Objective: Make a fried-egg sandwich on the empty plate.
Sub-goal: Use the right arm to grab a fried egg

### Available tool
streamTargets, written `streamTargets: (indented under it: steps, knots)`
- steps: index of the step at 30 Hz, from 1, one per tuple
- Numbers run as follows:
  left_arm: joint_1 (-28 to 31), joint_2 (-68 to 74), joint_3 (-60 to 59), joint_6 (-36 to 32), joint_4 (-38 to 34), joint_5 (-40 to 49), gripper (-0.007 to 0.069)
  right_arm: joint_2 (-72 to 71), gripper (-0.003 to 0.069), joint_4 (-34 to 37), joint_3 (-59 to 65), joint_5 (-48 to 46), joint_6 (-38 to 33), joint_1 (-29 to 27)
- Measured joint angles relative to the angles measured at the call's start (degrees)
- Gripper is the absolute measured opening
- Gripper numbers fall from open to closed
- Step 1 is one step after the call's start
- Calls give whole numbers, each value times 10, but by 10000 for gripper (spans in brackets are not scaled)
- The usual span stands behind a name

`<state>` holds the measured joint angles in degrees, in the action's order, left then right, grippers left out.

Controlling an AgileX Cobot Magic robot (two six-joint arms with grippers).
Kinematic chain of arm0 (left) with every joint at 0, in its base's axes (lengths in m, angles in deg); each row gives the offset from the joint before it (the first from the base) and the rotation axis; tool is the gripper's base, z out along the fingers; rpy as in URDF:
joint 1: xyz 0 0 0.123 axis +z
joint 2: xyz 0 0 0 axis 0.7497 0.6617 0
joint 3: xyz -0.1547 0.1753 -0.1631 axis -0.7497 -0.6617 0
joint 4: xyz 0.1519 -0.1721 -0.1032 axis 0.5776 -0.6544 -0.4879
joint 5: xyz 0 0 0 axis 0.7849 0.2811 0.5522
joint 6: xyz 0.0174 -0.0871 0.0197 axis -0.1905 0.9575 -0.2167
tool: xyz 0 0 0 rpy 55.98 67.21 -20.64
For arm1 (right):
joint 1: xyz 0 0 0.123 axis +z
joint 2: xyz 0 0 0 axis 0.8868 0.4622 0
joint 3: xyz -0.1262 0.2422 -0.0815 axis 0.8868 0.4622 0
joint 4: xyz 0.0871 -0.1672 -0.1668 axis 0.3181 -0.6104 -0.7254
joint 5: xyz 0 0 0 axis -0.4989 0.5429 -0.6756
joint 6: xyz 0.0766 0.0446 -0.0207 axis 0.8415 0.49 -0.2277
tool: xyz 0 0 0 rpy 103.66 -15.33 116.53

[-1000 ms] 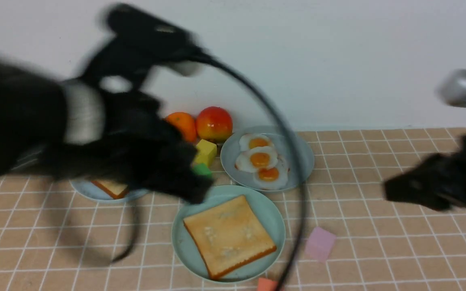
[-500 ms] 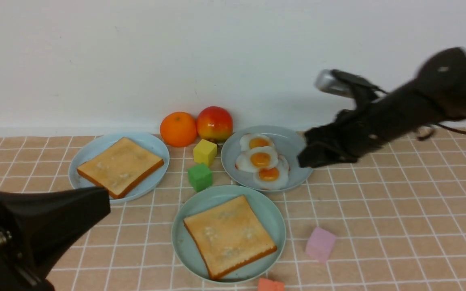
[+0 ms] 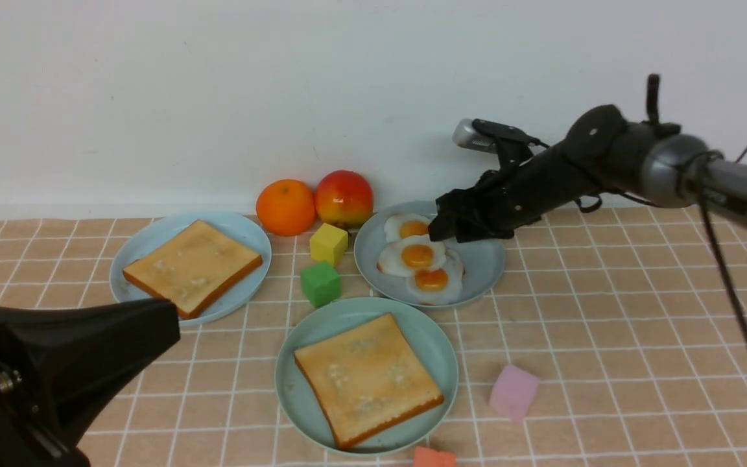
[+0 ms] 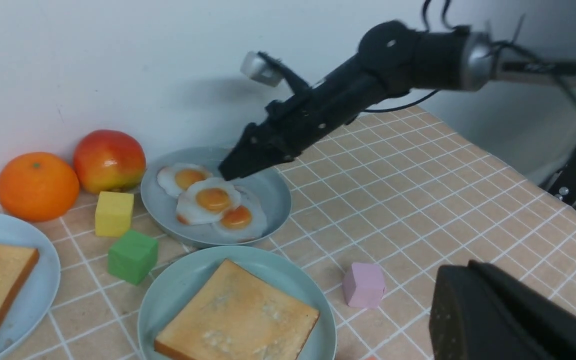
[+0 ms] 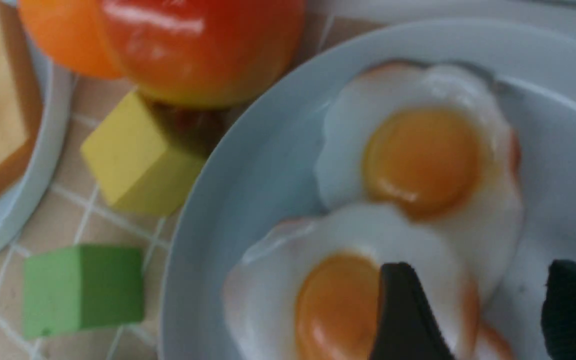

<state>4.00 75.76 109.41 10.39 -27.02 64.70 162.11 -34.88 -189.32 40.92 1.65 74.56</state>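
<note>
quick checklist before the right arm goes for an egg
1. Right end effector open: ok, its jaws stand apart in the right wrist view.
2. Positioned over the middle fried egg: ok; whether it touches the egg, cannot tell.
3. That egg free to lift alone: cannot tell, as three eggs overlap on the greyish-blue plate.
4. Base toast on the mint-green plate: ok, lying flat.
5. Second toast ready on the sky-blue plate: ok.
6. Left end effector out of the way: ok, shut, held high at the front left, away from the egg plate.
</note>
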Motion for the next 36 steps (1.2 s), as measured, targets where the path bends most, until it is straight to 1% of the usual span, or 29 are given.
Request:
streamTargets:
  steps: [4, 14, 19, 22, 24, 36]
  knots:
    - [0, 0, 0, 0, -2, 0, -13, 26, 386, 3, -30, 2, 1, 2]
    - [0, 0, 0, 0, -3, 0, -13, 35, 386, 3, -36, 25, 1, 12]
    - [0, 0, 0, 0, -3, 0, -13, 37, 353, 5, -38, 20, 1, 12]
    - [0, 0, 0, 0, -4, 0, -13, 37, 323, 3, -38, 14, 1, 12]
    - [0, 0, 0, 0, -4, 0, -13, 37, 286, 3, -38, 10, 1, 12]
    - [0, 0, 0, 0, -4, 0, -8, 34, 36, 3, -42, -13, 1, 11]
